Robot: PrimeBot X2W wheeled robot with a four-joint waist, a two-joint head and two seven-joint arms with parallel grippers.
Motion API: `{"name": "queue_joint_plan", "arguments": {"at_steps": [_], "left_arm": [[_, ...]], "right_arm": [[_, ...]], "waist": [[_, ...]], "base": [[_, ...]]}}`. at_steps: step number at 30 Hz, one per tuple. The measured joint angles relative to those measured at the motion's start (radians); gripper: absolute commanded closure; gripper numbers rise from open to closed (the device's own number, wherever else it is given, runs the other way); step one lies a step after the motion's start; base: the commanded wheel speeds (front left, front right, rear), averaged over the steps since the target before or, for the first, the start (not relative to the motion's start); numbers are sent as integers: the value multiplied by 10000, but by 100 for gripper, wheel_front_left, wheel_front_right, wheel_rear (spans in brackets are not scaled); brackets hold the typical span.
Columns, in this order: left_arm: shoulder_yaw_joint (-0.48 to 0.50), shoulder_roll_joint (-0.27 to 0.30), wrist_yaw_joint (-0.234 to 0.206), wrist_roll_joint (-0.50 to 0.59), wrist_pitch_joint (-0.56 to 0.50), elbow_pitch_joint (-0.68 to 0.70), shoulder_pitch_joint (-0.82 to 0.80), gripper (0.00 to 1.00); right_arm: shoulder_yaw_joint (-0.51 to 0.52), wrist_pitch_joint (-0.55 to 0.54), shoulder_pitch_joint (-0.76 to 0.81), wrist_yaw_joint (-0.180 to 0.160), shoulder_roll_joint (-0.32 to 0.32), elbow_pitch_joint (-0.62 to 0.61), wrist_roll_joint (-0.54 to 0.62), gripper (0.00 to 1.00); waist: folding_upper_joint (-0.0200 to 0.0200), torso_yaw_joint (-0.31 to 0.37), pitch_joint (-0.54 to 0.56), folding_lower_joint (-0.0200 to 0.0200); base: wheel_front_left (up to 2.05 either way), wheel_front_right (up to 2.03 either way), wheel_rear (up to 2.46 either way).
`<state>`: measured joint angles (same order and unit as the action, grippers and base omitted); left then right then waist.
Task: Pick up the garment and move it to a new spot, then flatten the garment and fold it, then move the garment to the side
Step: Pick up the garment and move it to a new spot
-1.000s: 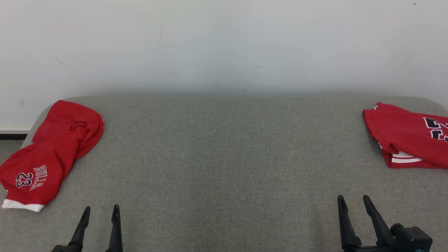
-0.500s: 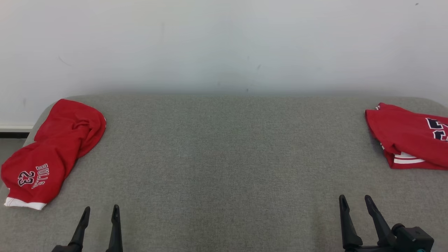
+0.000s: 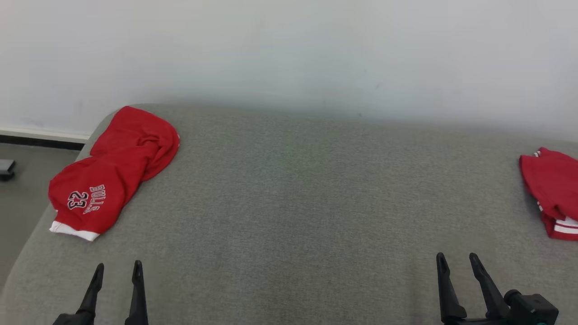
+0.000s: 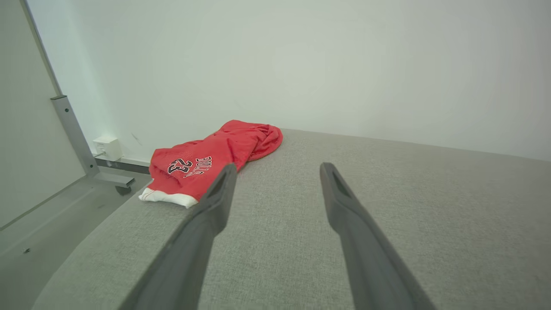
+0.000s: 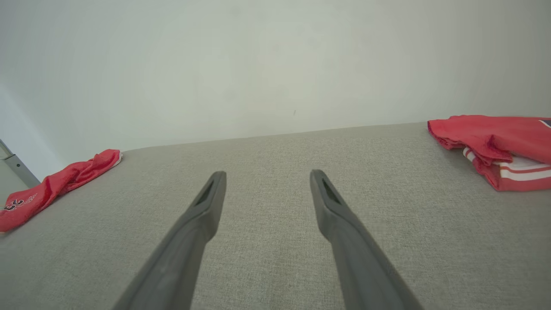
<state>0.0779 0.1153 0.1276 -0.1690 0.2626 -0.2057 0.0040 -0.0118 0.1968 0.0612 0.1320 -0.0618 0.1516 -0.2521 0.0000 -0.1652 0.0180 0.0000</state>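
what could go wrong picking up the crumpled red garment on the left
The crumpled garment lies at the left edge of the grey surface; a clumsy pinch by the open left gripper might nudge it off. It is bunched, so a grasp may catch one layer only. The folded red garment looks alike; grabbing that would undo it.

The robot's left gripper sits at 7 o'clock in the head view, its two dark fingers spread apart and pointing toward 12 o'clock. The right gripper, at 5 o'clock, mirrors it, fingers parted and leaning slightly toward 11 o'clock. Both grippers are empty.
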Motion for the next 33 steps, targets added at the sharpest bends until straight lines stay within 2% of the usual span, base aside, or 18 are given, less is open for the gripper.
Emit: {"name": "queue_joint_plan", "arguments": {"at_steps": [20,27,33], "left_arm": [[309,69,-100,-58,0,-199,98,0],[382,52,-136,-77,0,-153,164,0],[464,35,-138,-100,0,-151,164,0]], "right_arm": [[-236,-17,-87,0,21,234,-15,0],[-253,-15,-147,0,13,242,-10,0],[-270,-15,-188,0,8,242,13,0]], "waist": [[0,-2730,-47,0],[0,-3284,-113,-1],[1,-3388,-266,0]], "base": [[0,0,0],[0,0,0],[0,0,0]]}}
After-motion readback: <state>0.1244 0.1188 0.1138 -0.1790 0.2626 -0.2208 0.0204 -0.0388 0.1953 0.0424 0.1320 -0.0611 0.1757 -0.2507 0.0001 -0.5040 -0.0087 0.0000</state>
